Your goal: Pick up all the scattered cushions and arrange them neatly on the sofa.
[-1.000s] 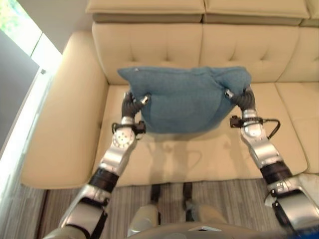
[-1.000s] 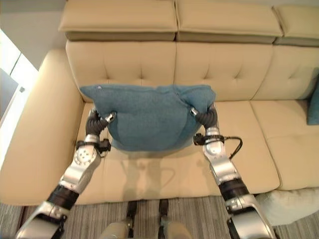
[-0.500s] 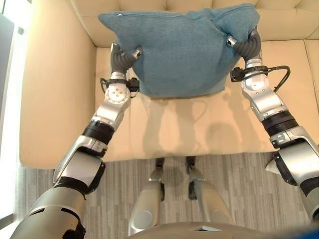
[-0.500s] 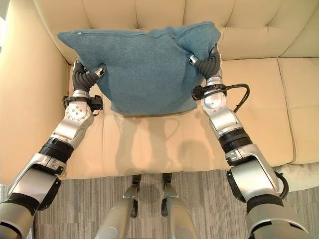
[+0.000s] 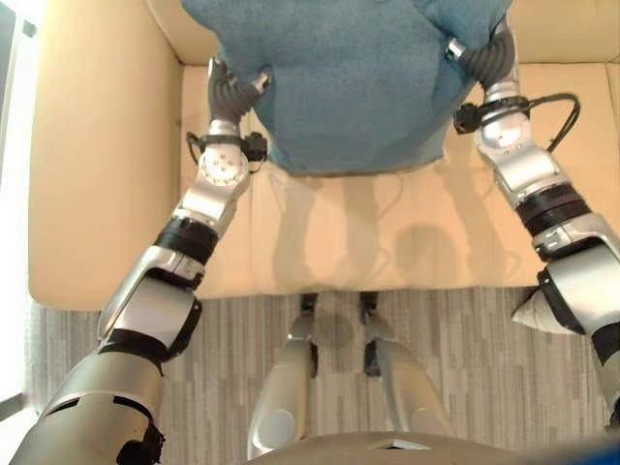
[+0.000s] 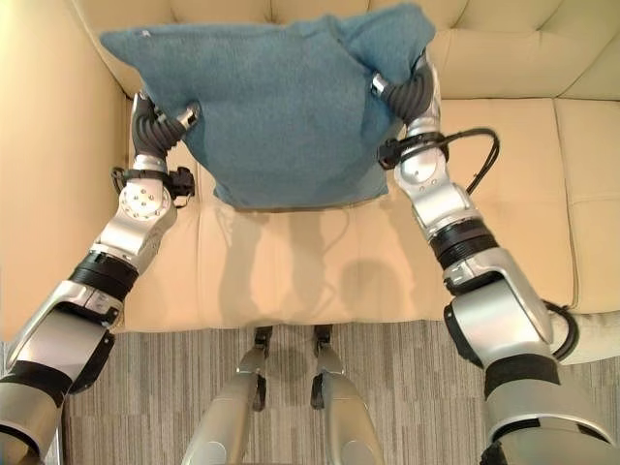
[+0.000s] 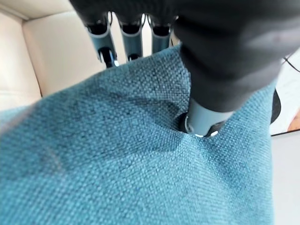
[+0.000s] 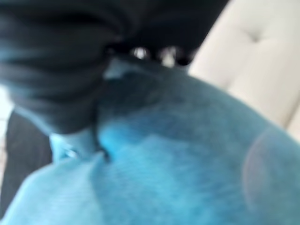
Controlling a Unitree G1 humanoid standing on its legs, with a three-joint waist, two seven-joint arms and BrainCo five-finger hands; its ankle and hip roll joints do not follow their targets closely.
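The large teal woven-fabric cushion (image 6: 281,107) hangs above the seat of the cream tufted leather sofa (image 6: 320,262), held at its 2 sides. The left hand (image 7: 206,112) pinches its edge between thumb and fingers; the right hand (image 6: 402,92) grips the opposite bunched corner likewise.

Bare sofa seat (image 6: 291,271) (cream) lies open below teal cushion (image 6: 281,107).

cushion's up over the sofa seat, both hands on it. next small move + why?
Probably lower it toward the backrest. Both the left hand and the right hand pinch the blue cushion, which hangs above the seat, casting a shadow there.
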